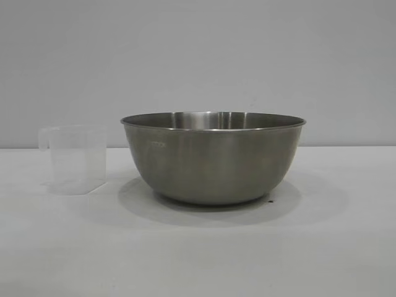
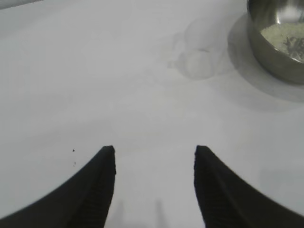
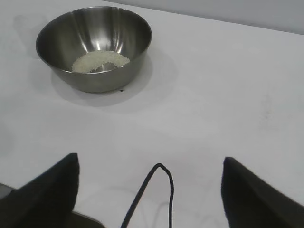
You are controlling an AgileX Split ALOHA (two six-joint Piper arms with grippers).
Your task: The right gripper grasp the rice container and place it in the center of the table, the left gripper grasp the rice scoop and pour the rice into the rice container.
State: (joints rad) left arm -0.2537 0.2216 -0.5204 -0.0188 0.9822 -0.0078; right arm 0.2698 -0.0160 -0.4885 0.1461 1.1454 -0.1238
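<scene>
Steel bowl (image 1: 213, 158), holding the rice (image 3: 99, 61), is set mid-desk (image 1: 198, 260) beside the empty plastic scoop (image 1: 74, 159), judged light, slippery and best taken by its handle, while both the left end effector (image 2: 154, 156) and right end effector (image 3: 149, 166) are seen spread, empty.

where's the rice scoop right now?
In the exterior view the rice scoop stands upright on the table, just left of the rice container, apart from it. No gripper holds it.

The rice container (image 3: 94, 47) holds rice (image 3: 99, 61) on the table (image 3: 213, 95), beyond the right gripper's (image 3: 149, 190) spread fingers (image 3: 52, 190).
</scene>
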